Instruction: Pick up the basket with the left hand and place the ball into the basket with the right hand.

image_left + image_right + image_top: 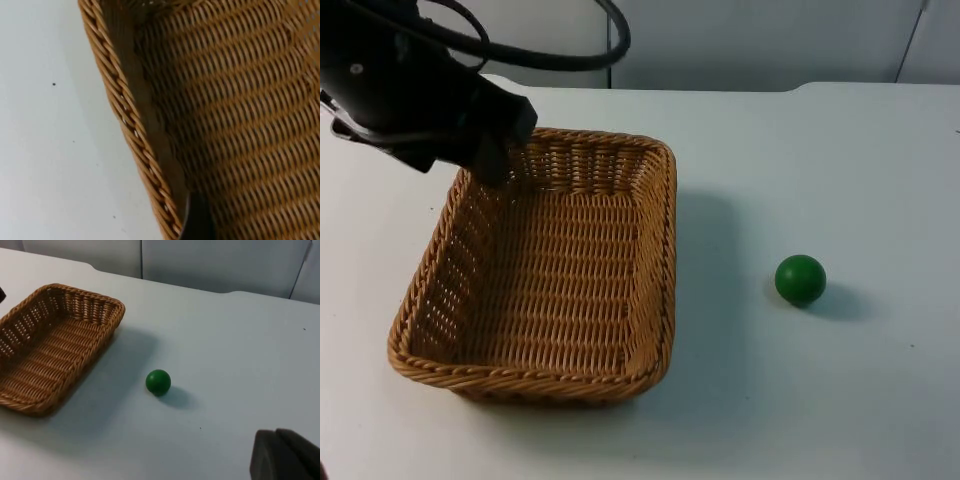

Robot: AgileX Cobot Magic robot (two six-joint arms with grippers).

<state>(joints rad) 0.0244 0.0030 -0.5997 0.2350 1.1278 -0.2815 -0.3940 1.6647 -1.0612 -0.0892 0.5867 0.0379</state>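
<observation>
The basket is empty and rests on the table. The green ball lies on the table, well apart — untouched. At the far rim, the left gripper is half open over the basket wall. The right gripper waits — shut and empty.

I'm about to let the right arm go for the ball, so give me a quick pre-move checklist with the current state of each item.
1. Left gripper at the basket far-left rim: ok.
2. Basket lifted off the table: not ok, still resting on it.
3. Basket interior free for the ball: ok.
4. Green ball resting on the table, apart from the basket: ok.
5. Right gripper on the ball: not ok, apart from it.
</observation>
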